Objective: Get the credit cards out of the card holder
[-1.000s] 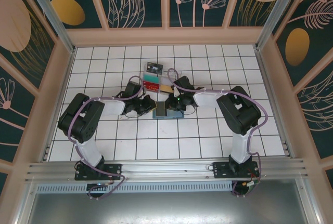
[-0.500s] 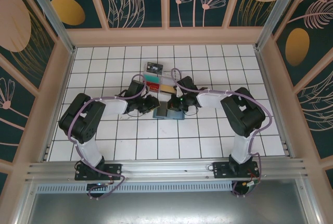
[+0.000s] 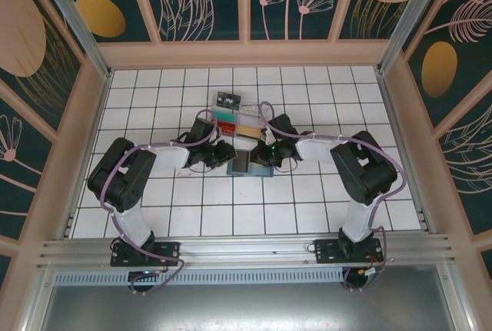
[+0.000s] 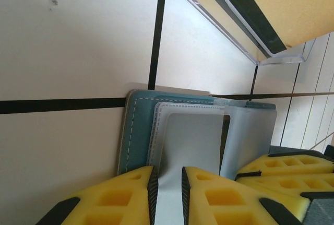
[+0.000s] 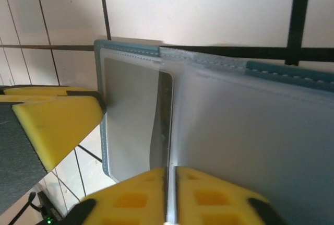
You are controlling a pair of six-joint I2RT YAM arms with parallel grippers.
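Right hand [image 5: 170, 191] has swung right, spreading the card holder [image 3: 248, 164] open mid-way across the counter [image 3: 307, 216]. It pinches a flap; the left hand's fingers are still apart. Pockets now look reachable.

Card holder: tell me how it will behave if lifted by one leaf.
Probably floppy: the card holder is hinged leaves, and one pocket seems to bow near the right claw. Likely light, being so thin. Its glossy pocket faces may slip from the left claw.
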